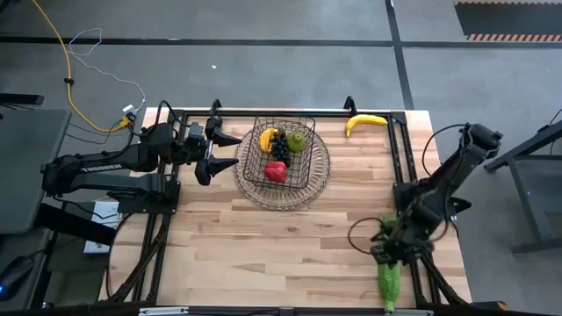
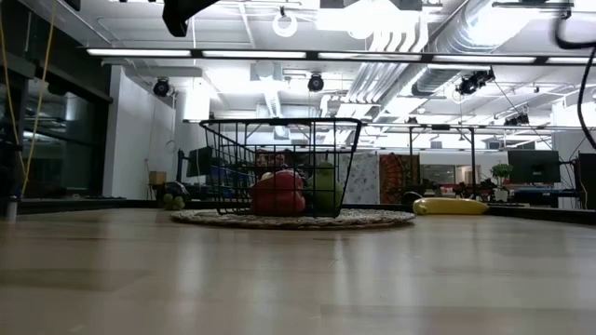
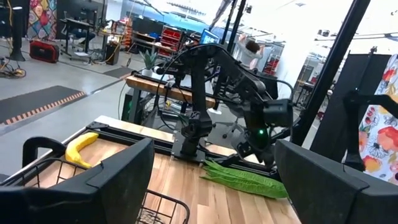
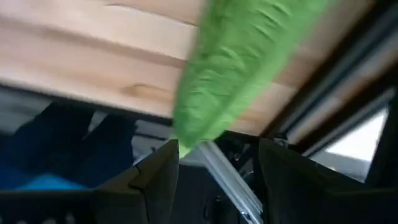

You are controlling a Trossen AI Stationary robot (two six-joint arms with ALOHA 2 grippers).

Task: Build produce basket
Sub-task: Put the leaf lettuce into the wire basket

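The dark wire basket [image 1: 283, 158] stands on its round woven base at the table's far middle. It holds a yellow-orange fruit [image 1: 268, 139], dark grapes [image 1: 279, 147], a green fruit [image 1: 297, 140] and a red pepper [image 1: 276, 172]. A yellow banana [image 1: 364, 123] lies at the far right. The green corn ear [image 1: 389, 283] lies at the near right edge. My right gripper [image 1: 385, 253] is part open over the corn's middle. My left gripper [image 1: 230, 151] is open and empty, left of the basket. My right gripper comes at the corn from above, along its length. The corn's near end shows by one fingertip [image 4: 166, 158], and I cannot tell whether they touch. The corn lies flat on the table.
Black frame rails [image 1: 397, 149] run along the table's far, left and right sides, and the corn lies beside the right rail. Bare wood [image 1: 281, 246] lies between the basket and the near edge. In the left wrist view a person [image 3: 252, 50] shows in the room beyond.
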